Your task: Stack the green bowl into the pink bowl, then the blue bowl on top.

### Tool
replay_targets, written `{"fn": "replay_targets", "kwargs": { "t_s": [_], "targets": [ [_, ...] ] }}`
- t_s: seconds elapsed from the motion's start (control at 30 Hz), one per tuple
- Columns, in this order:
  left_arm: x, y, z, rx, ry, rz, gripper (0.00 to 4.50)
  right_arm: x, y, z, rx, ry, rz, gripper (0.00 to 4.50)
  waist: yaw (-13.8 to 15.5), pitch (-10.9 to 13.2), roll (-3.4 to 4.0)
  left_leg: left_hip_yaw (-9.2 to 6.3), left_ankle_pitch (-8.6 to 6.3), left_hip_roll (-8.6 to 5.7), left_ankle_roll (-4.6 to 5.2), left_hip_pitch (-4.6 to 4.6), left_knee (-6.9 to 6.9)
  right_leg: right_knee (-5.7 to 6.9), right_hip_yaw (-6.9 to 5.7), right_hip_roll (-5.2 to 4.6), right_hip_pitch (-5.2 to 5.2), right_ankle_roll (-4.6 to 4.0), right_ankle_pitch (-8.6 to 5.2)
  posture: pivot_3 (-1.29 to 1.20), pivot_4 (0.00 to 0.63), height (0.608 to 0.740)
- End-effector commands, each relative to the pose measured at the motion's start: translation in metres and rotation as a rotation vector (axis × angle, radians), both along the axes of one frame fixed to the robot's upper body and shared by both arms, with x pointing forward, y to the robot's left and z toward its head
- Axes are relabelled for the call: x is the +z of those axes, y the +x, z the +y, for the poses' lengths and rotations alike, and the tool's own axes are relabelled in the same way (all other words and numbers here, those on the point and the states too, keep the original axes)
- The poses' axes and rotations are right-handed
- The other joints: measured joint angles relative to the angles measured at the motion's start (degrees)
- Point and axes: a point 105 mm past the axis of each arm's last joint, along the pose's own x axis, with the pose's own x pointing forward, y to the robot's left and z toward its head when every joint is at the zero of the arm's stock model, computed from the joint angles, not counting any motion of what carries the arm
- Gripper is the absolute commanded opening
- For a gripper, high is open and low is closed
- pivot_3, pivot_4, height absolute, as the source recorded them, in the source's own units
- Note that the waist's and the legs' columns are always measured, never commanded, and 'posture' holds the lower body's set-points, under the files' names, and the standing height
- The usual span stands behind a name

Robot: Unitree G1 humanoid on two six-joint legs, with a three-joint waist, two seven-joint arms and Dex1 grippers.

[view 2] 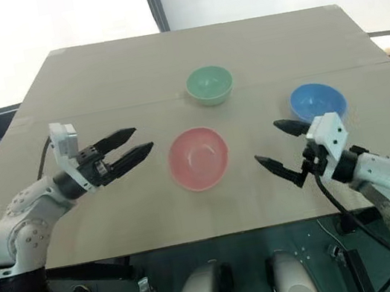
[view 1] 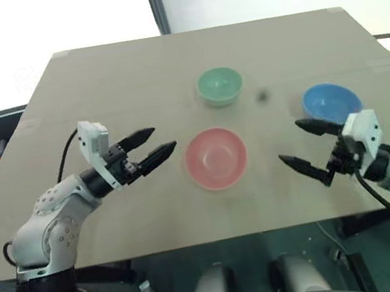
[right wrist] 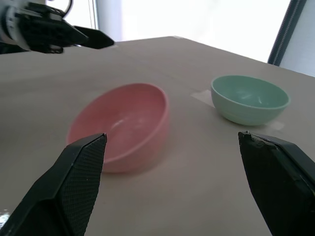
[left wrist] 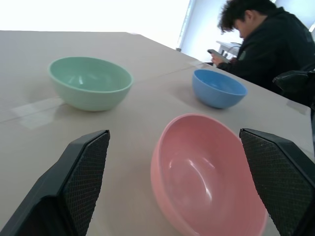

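Flanking the pink bowl (view 1: 216,157), left gripper (view 1: 151,145) and right gripper (view 1: 302,146) gape empty; nothing stacked, green bowl (view 1: 219,85) needs grasping first.

— What are the robot's arms made of, from where you stand?

— Silver-grey rounded shells with small dark screw holes, at the lower left and lower right of the frame. Each wrist carries a white boxy block.

— And the ends?

— The left gripper (view 1: 155,144) and right gripper (view 1: 302,144) each have two black tapering fingers, cross-hatched on the inner pads (left wrist: 88,172). Thin black cables loop along both forearms, and a black ribbed collar rings the left arm's base.
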Motion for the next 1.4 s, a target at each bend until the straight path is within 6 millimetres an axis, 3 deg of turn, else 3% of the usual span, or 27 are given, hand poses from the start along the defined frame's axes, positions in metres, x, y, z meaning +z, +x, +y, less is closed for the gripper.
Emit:
{"fn": "replay_targets", "kwargs": {
  "t_s": [0.03, 0.13, 0.27, 0.47, 0.73, 0.83, 1.17, 1.4],
  "targets": [
    [0.021, -0.004, 0.008, 0.072, -0.011, -0.094, 4.46, 0.006, 0.028, 0.002, -0.038, -0.123, -0.03, 4.5, 0.1, 0.0, 0.03, 0.0, 0.01, 0.0, -0.01, 0.0, -0.02, 0.01, 0.0, -0.01, -0.01, -0.1, -0.05, 0.0, 0.15, 0.74],
    [0.022, -0.009, 0.013, 0.1, 0.015, -0.126, 4.46, 0.02, 0.053, 0.011, -0.019, -0.165, -0.08, 4.5, 0.0, 0.1, 0.08, 0.01, 0.03, 0.0, -0.05, -0.03, -0.08, 0.0, 0.02, -0.03, -0.07, -0.13, -0.05, 0.0, 0.15, 0.74],
    [0.029, -0.013, 0.023, 0.145, -0.003, -0.17, 4.46, 0.029, 0.093, 0.038, 0.024, -0.308, -0.109, 4.5, -0.7, 0.1, 0.11, 0.08, 0.16, 0.0, -0.28, -0.03, -0.26, -0.08, 0.07, -0.03, -0.11, -0.06, 0.0, 0.0, 0.15, 0.74],
    [0.031, -0.027, 0.027, 0.145, -0.014, -0.183, 4.46, 0.036, 0.13, 0.082, 0.09, -0.531, -0.209, 4.5, -1.4, 0.1, 0.07, 0.05, 0.17, -0.06, -0.31, -0.31, -0.41, -0.25, 0.03, -0.06, -0.4, -0.18, -0.07, 0.0, 0.15, 0.74],
    [0.034, -0.037, 0.023, 0.132, -0.02, -0.189, 4.46, 0.037, 0.171, 0.115, 0.047, -0.687, -0.2, 4.5, -1.6, 0.1, 0.07, 0.03, 0.19, -0.09, -0.35, -0.74, -0.38, -0.16, 0.01, -0.06, -0.88, -0.18, -0.06, 0.0, 0.15, 0.74],
    [0.031, -0.039, 0.024, 0.132, -0.016, -0.181, 4.46, 0.034, 0.18, 0.12, 0.024, -0.75, -0.199, 4.5, -1.7, 0.1, 0.07, 0.0, 0.19, -0.13, -0.36, -0.72, -0.39, -0.12, -0.01, -0.07, -0.9, -0.19, -0.06, 0.0, 0.15, 0.74],
    [0.028, -0.038, 0.023, 0.133, -0.014, -0.176, 4.46, 0.003, 0.18, 0.139, 0.049, -0.861, -0.071, 4.5, -2.7, 0.1, 0.13, -0.04, 0.25, -0.16, -0.47, -0.69, -0.46, -0.02, 0.0, -0.05, -0.92, -0.19, -0.06, 0.0, 0.15, 0.74],
    [0.028, -0.039, 0.022, 0.135, -0.014, -0.178, 4.5, 0.005, 0.182, 0.144, 0.034, -0.845, -0.083, 1.58, -3.1, 0.1, 0.15, -0.04, 0.27, -0.17, -0.53, -0.67, -0.5, 0.0, 0.0, -0.05, -0.96, -0.2, -0.06, 0.0, 0.15, 0.74]
  ]
}}
